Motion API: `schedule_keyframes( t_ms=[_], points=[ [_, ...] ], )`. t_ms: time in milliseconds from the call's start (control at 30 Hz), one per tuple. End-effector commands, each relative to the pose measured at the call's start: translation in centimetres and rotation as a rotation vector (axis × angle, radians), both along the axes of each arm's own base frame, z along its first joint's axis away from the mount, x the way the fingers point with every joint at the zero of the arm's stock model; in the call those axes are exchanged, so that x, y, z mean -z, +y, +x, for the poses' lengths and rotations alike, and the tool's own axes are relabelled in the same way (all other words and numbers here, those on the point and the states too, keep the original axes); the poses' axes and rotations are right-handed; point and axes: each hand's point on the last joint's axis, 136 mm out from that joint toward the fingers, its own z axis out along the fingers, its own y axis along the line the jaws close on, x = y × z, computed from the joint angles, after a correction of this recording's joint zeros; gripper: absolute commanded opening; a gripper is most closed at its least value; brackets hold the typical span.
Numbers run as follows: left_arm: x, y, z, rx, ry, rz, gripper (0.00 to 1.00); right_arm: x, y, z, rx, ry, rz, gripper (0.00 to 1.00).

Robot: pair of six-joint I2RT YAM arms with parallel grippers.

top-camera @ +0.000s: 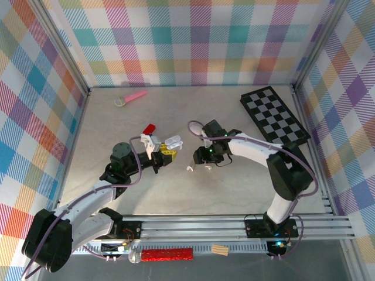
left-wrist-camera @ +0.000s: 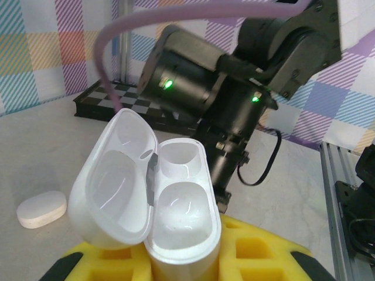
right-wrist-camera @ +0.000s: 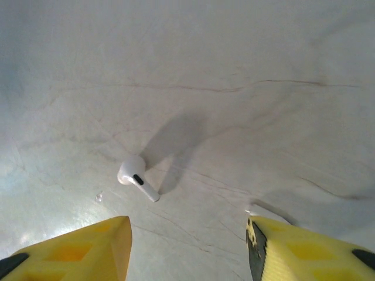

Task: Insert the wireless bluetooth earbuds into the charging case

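The charging case [left-wrist-camera: 176,228] is clamped tight between the yellow fingers [left-wrist-camera: 261,254] of the left gripper [top-camera: 169,152]. It is held near the middle of the table [top-camera: 117,181], with its open side turned up. Its lid [left-wrist-camera: 114,175] is swung open to the left in the left wrist view. Two smooth round hollows can be seen inside the case.

The right gripper [right-wrist-camera: 187,240] is pointed down at the table. Its two yellow fingers are spread apart, and nothing is held between them. One small white earbud [right-wrist-camera: 136,177] is lying on the table just past the fingertips, closer to the left finger than to the right one. It is not touched by either finger. A dark shadow is cast on the table beside it.

From above, the earbud [top-camera: 189,168] is seen between the two grippers. It lies just beside the right gripper [top-camera: 200,159] and a little nearer than the case [top-camera: 173,141]. The two grippers are close together, but they are not touching.

A flat white oval thing [left-wrist-camera: 41,209] is seen lying on the table to the right of the case. A black and white checked board [top-camera: 274,114] is lying at the far right of the table. A pink thing [top-camera: 135,95] is lying at the far left, well apart from the grippers.
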Motion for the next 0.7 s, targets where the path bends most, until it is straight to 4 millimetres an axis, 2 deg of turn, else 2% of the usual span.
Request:
schedule_keyframes(
  t_ms=[0,67,200,400,500,667],
  points=[
    [-1.3,0.1,0.2,0.009,-0.04,-0.023,0.0,0.2,-2.8,0.9,0.236,0.01,-0.043,0.52],
    [-1.2,0.0,0.3,0.01,-0.039,-0.022,0.0,0.4,-3.5,0.2,0.311,0.051,-0.045,0.51],
    [-1.1,-0.1,0.3,0.018,-0.035,-0.025,0.0,1.1,-3.2,-1.1,0.381,0.129,0.008,0.51],
    [-1.0,-0.2,0.3,0.025,-0.031,-0.027,0.0,2.1,-1.4,-1.9,0.392,0.243,0.099,0.52],
    [-1.0,-0.1,0.2,0.019,-0.033,-0.025,0.0,1.9,-0.4,-1.3,0.377,0.237,0.142,0.51],
    [-0.3,0.5,0.6,-0.022,-0.026,-0.032,0.0,1.2,-0.8,0.5,0.324,0.135,0.085,0.51]
  ],
)
